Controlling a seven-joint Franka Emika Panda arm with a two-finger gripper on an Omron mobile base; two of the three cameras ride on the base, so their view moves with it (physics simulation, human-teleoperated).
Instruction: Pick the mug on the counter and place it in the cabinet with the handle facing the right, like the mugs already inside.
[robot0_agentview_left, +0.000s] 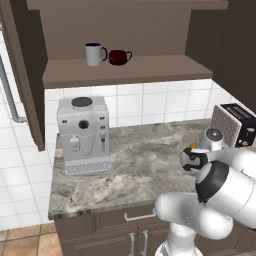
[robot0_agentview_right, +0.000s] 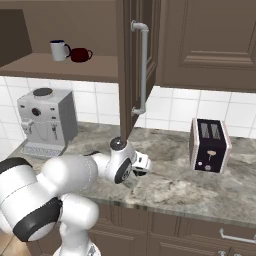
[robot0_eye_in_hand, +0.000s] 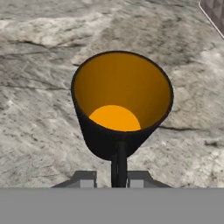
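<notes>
Closing in on the black mug (robot0_eye_in_hand: 121, 105), the gripper (robot0_eye_in_hand: 119, 173) sits low over the counter (robot0_agentview_left: 130, 160), and the hand view looks straight down into the orange-yellow interior. The handle (robot0_eye_in_hand: 118, 164) runs down toward the camera and sits right between the two grey fingertips (robot0_eye_in_hand: 85, 179), which are drawn in close on either side of it. Jaws narrow, then, nearly pinched on that loop; whether they actually bite yet, I cannot tell. The mug stands upright on the marbled stone, between the espresso machine (robot0_agentview_left: 83, 134) and the toaster (robot0_agentview_left: 235, 124), just a sliver of orange showing past the wrist in the left base view.

So this is the grasp step, with nothing lifted yet by the look of it. Next up, I'd say: firm the grip, raise the mug clear of the counter, then carry it up and left to the cabinet (robot0_agentview_left: 125, 70) shelf, where the white-grey mug (robot0_agentview_left: 94, 54) and the dark red cup (robot0_agentview_left: 119, 57) already stand with handles to the right. Holding by the handle means the wrist must turn so that loop ends up pointing right too.

No brand, label or readable writing on anything in sight.
</notes>
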